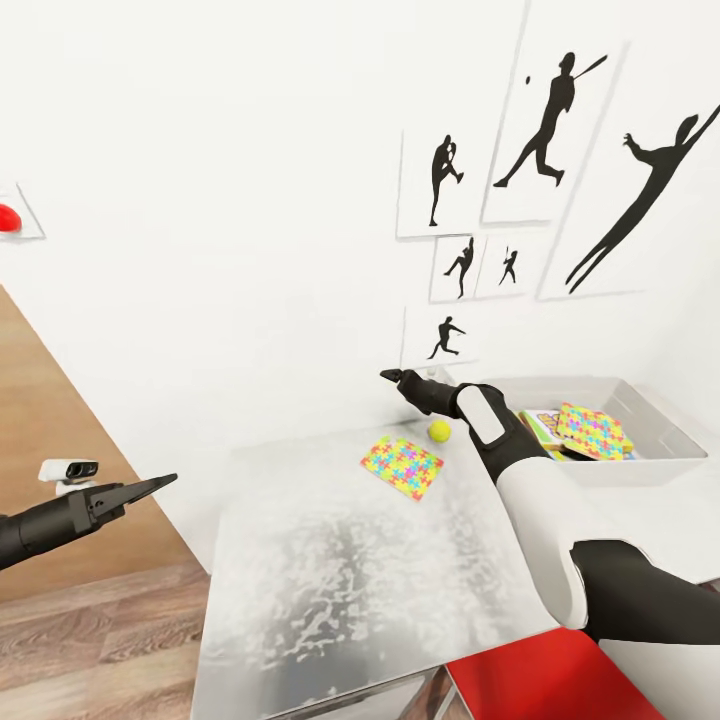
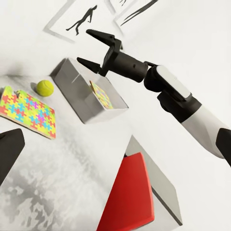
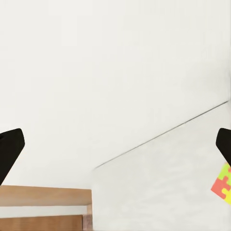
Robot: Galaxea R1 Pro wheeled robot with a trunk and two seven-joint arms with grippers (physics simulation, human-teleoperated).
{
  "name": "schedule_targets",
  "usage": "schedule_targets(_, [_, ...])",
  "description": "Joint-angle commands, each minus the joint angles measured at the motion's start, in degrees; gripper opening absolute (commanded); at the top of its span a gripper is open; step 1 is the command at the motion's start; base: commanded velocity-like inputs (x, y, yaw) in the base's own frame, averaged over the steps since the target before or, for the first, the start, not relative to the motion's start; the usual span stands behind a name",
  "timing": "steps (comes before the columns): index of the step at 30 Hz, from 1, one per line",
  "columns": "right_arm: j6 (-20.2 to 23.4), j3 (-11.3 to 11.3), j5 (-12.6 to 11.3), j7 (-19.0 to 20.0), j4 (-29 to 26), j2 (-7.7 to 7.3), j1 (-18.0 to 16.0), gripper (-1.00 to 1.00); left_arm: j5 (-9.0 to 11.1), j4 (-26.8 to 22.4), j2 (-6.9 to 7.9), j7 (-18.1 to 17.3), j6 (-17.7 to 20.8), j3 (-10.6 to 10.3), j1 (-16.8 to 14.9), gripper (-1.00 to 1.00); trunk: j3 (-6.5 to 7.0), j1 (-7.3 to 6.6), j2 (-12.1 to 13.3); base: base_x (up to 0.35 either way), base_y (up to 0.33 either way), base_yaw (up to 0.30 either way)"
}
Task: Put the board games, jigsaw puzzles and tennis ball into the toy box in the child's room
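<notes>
Partway through, by the look of it. Toy box (image 1: 655, 430) at counter's (image 1: 340, 580) far right end already holding one jigsaw puzzle (image 1: 593, 430) on top of at least one printed board game (image 1: 541, 425); exact game count inside hidden. Still out on counter: second jigsaw puzzle (image 1: 402, 466), lying flat, and tennis ball (image 1: 439, 430) just beyond it, near the box. Right gripper (image 2: 94, 48) hovering above and to one side of the ball, fingers spread, empty. Left gripper (image 1: 150, 488) off counter's left edge over wood floor (image 1: 90, 640); finger state unclear. Judged remaining: ball, puzzle, possibly games.

Bright even light, soft shadows, slightly blurry
</notes>
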Motion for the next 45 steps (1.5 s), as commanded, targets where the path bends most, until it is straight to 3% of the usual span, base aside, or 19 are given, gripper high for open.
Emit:
schedule_targets(1, [0.2, -0.1, 0.1, 0.1, 0.0, -0.01, 0.0, 1.00, 0.1, 0.0, 0.05, -0.1, 0.6, 0.0, 0.0, 1.00, -0.11, 0.03, -0.1, 0.002, 0.001, 0.000])
schedule_targets(6, [0.2, 0.0, 0.3, 0.1, 0.0, 0.03, 0.0, 1.00, 0.1, 0.0, 0.06, -0.2, 0.6, 0.0, 0.0, 1.00, -0.11, 0.03, -0.1, 0.000, 0.000, 0.000])
schedule_targets(11, [0.2, 2.0, 0.3, -0.7, 0.0, 0.21, -0.1, 1.00, 0.1, 0.0, 0.10, -0.2, 0.6, 0.0, 0.0, 1.00, -0.11, 0.03, -0.1, 0.000, 0.000, 0.000])
schedule_targets(14, [0.7, 4.8, 0.1, -11.4, 0.3, 1.06, -0.3, 1.00, 0.1, 0.0, 0.10, -0.2, 0.6, 0.0, 0.0, 1.00, -0.11, 0.03, -0.1, 0.000, 0.000, 0.000])
schedule_targets(20, [3.5, 5.5, -0.5, -32.6, 0.8, 3.72, -4.4, 1.00, 0.1, 0.0, 0.10, -0.2, 0.6, 0.0, 0.0, 1.00, -0.11, 0.03, -0.1, 0.000, 0.000, 0.000])
schedule_targets(24, [5.6, 5.6, -0.7, -38.8, 2.4, 4.77, -8.4, 1.00, 0.1, 0.0, 0.10, -0.2, 0.6, 0.0, 0.0, 1.00, -0.11, 0.03, -0.1, 0.000, 0.000, 0.000])
schedule_targets(31, [8.5, 5.5, -0.7, -41.0, 2.8, 4.77, -12.1, 1.00, 0.1, 0.0, 0.10, -0.2, 0.6, 0.0, 0.0, 1.00, -0.11, 0.03, -0.1, 0.000, 0.000, 0.000])
schedule_targets(41, [9.2, 5.6, -0.3, -41.3, 1.9, 4.77, -12.5, 1.00, 0.1, 0.1, 0.46, -0.2, 0.6, 0.3, 0.0, 1.00, -0.36, 0.03, -0.1, 0.000, 0.000, 0.000])
schedule_targets(45, [8.9, 5.6, -0.2, -41.2, 2.1, 4.77, -12.5, 1.00, 0.1, 0.1, 1.25, -0.2, 0.6, 0.3, 0.0, 1.00, -0.70, 0.03, -0.1, 0.000, 0.000, 0.000])
